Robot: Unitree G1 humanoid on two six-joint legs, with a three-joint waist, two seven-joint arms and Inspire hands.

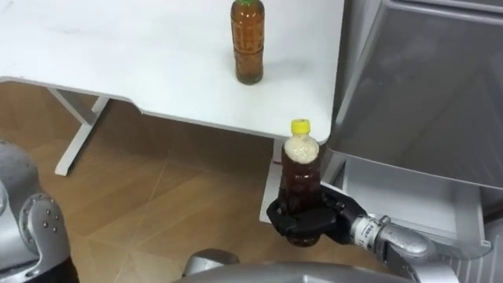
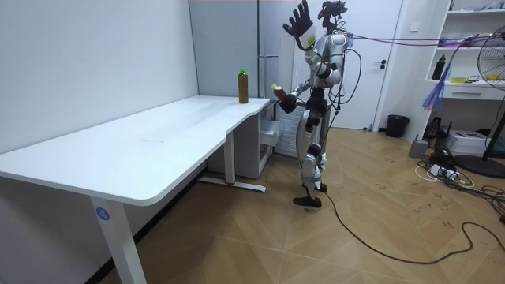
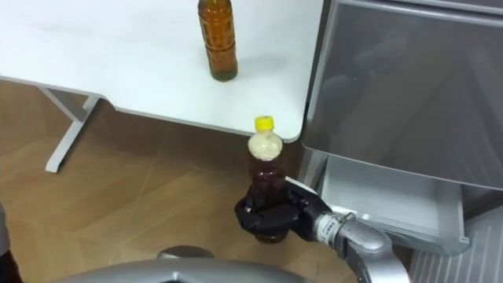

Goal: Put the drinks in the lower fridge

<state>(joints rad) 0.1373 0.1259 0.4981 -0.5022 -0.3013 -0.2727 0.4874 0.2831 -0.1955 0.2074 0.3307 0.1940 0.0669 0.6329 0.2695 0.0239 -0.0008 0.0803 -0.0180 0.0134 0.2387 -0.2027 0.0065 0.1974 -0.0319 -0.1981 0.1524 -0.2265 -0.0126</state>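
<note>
My right hand (image 1: pixel 324 221) is shut on a dark drink bottle with a yellow cap (image 1: pixel 302 167), holding it tilted just off the white table's (image 1: pixel 118 55) near corner, beside the grey fridge (image 1: pixel 424 86). The fridge's lower drawer (image 1: pixel 409 189) stands pulled out to the right of the bottle. A brown tea bottle with a green cap (image 1: pixel 247 43) stands upright on the table near its far edge. In the room view I stand in front of the fridge, beside the table's far end, with my left hand (image 2: pixel 300 20) raised to about head height, fingers spread and holding nothing.
The table's white leg frame (image 1: pixel 75 134) stands on the wooden floor at the left. In the room view a black bin (image 2: pixel 397 125), a fan (image 2: pixel 493 87), shelves (image 2: pixel 465 47) and loose cables (image 2: pixel 450 170) lie behind me at the room view's right.
</note>
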